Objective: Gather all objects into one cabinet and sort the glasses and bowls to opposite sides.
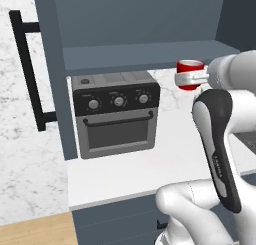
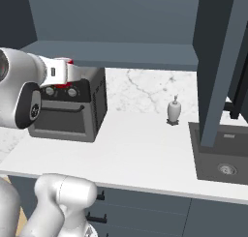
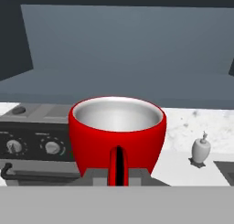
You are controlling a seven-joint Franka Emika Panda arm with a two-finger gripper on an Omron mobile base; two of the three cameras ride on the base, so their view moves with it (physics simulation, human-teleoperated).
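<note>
Gripper [image 1: 191,79] clenched on the red cup [image 3: 117,131], upright, just below the cabinet shelf [image 1: 145,54] ahead. Lift it level above the shelf edge, then reach forward and set it to one side.

White marble wall [image 2: 145,88], white counter [image 2: 126,154], grey toaster oven [image 1: 116,114], dark sink [image 2: 220,156]

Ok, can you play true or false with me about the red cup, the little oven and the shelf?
1. The gripper is holding the red cup. True.
2. The red cup is standing on the cabinet shelf. False: it is held in the air, just below the shelf's front edge.
3. The red cup is upside down. False: it is upright, opening upward.
4. The toaster oven sits on the white counter. True.
5. The soap dispenser stands on the counter by the wall. True.
</note>
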